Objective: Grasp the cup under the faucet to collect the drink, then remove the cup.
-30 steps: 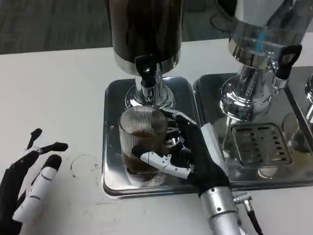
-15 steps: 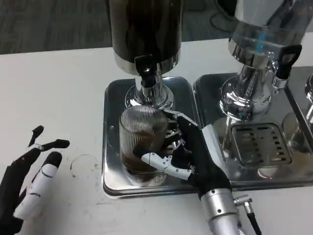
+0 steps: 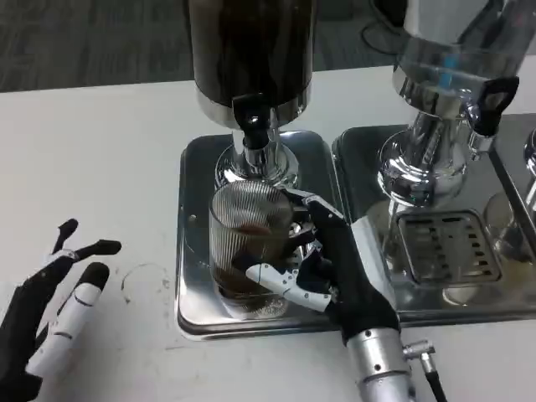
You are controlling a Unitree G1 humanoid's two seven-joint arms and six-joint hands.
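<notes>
Where faucet overhangs, gripped cup

No readable text, label, brand, number or sign stands on anything here: not on the dark cylindrical drink dispenser with the black faucet, the ribbed clear glass cup, the shiny steel drip tray or the white table

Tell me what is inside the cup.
The cup holds a shallow layer of dark drink at the bottom; the upper part looks empty. The right hand wraps its side, and the ribbed glass blurs the exact level.
</notes>
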